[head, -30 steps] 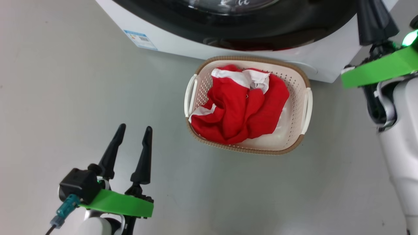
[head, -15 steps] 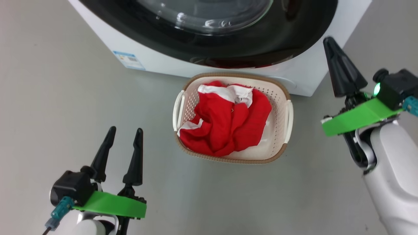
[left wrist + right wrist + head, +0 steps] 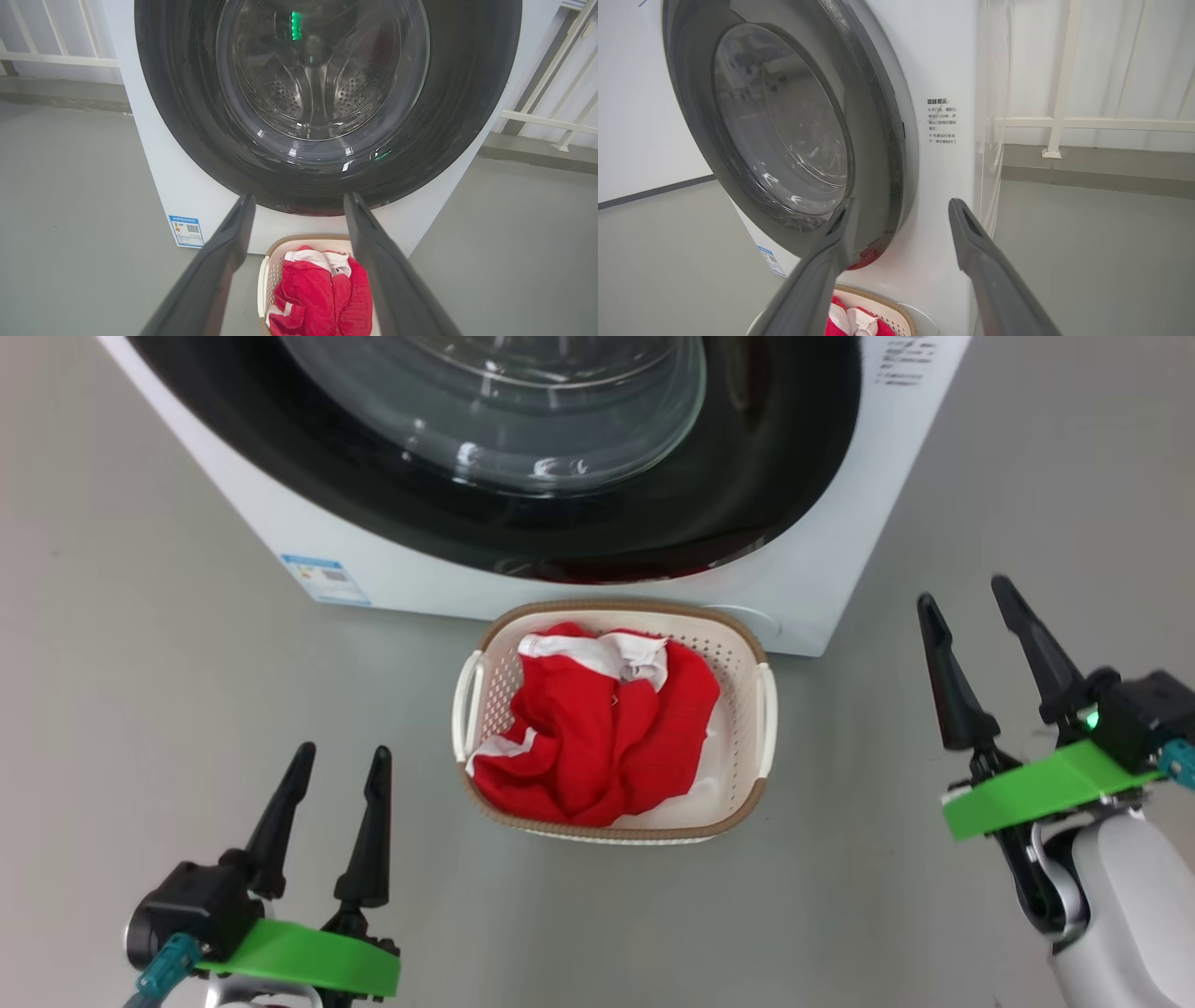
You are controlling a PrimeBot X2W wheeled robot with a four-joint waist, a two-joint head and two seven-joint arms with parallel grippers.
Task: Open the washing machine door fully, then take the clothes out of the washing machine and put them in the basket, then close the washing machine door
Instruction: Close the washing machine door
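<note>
With the clothes (image 3: pixel 597 747) in the basket (image 3: pixel 616 608) and the washing machine door (image 3: pixel 803 448) seemingly shut, we hold the left gripper (image 3: pixel 344 749) and right gripper (image 3: pixel 962 590) spread, empty and well clear.

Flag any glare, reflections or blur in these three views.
Head view: white glints on the washing machine door glass. Left wrist view: a green light reflects in the glass; the left pincer looks slightly soft. Right wrist view: room reflections veil the window; the right pincer looks soft.
</note>
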